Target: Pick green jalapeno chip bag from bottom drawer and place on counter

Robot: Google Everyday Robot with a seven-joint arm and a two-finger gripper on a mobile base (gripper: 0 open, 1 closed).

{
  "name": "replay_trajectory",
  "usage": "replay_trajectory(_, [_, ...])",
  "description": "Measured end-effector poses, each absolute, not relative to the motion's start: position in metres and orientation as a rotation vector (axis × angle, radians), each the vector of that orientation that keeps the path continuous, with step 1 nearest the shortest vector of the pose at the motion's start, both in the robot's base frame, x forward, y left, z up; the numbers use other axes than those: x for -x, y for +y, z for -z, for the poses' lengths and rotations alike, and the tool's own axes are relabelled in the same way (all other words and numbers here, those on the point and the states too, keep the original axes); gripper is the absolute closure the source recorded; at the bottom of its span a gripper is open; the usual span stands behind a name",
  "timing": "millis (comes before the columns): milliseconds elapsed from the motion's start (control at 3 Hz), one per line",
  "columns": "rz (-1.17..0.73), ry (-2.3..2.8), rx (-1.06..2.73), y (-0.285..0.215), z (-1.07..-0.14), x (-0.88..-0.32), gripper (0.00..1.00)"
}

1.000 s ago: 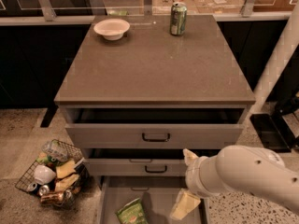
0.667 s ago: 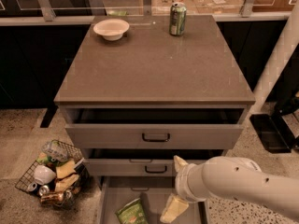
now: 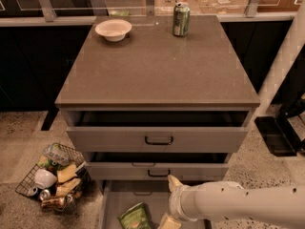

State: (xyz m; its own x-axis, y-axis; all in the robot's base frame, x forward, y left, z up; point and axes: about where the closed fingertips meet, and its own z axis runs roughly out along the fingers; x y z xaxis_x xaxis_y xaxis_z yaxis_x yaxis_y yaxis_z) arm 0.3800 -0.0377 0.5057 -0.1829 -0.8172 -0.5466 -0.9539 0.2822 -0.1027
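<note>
Crinkly green jalapeno chip bag (image 3: 135, 217) not yet grasped, left in grey bottom drawer (image 3: 125, 198). Cream two-finger gripper (image 3: 167, 200) is held spread wide, empty, just beside it. Lift and placement on grey-brown stone counter (image 3: 157, 66) are left.

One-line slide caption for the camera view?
The gripper hovers over the open bottom drawer, beside the green jalapeno chip bag.

Single camera looked down from high in front of the cabinet (image 3: 157, 140), close, facing its surface (image 3: 157, 66); end effector (image 3: 170, 202), jaws apart, sat at frame bottom over bottom drawer (image 3: 119, 194).
</note>
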Motion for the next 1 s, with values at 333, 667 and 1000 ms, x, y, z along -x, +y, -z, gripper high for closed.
replay_trajectory(333, [-0.358,2.053,1.584,-0.038,-0.506,-0.38,0.0])
replay_trajectory(667, [-0.385,2.025,1.556,-0.03,-0.495,-0.384,0.0])
replay_trajectory(1000, [-0.418,1.993,1.497,-0.028,-0.463,-0.39,0.0])
